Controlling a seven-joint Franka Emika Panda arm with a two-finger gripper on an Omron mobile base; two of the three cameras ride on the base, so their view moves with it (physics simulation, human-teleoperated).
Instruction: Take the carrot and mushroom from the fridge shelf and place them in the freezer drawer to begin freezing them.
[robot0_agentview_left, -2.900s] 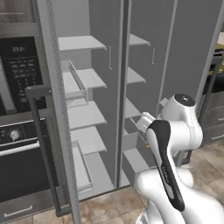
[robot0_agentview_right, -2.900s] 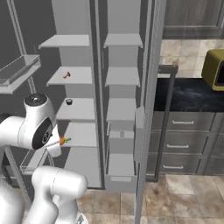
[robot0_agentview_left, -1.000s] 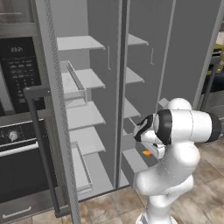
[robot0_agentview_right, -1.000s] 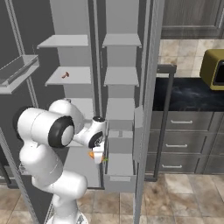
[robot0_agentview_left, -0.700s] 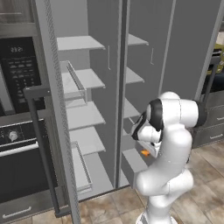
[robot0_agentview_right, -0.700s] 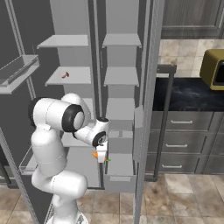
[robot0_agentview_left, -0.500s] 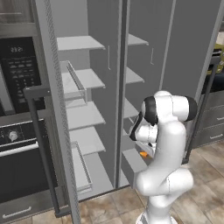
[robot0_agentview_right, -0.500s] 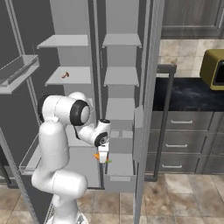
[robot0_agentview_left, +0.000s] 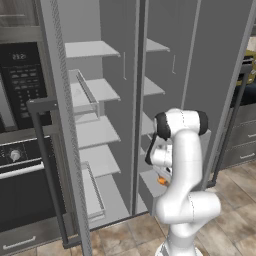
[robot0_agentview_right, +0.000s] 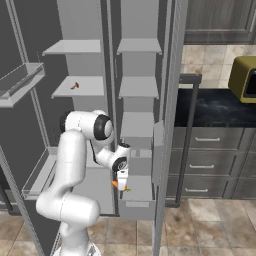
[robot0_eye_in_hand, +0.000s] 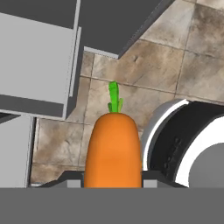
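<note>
Low in front of the open fridge, I have the gripper (robot0_agentview_right: 121, 184) pinching the carrot (robot0_eye_in_hand: 113, 151), a smooth, bright orange tapered piece with a short green tip that points away from the hand toward the mottled brown floor tiles (robot0_eye_in_hand: 148, 94). From the right base camera the carrot shows as a small orange speck just below the hand, over the near left corner of the freezer drawer (robot0_agentview_right: 137, 200), a pale-grey box with solid flat walls pulled out from the bottom of the right-hand column. I cannot tell whether anything lies inside that drawer. From the left base camera the same orange speck (robot0_agentview_left: 161, 181) sits beside the arm's white forearm, just above the drawer's front edge (robot0_agentview_left: 146, 192). Room is tight on the left, where the dark centre post (robot0_agentview_right: 107, 90) between the two columns stands close to the wrist, and on the right, where the edge of the open door (robot0_agentview_right: 165, 125) rises just past the drawer. Higher up on the left column, the fridge shelf (robot0_agentview_right: 80, 88), a thin plain grey slab with no rim, carries a small brownish item (robot0_agentview_right: 74, 86) that I take to be the mushroom, well apart from the hand. Other shelves above and below it are flat, matte and grey.
</note>
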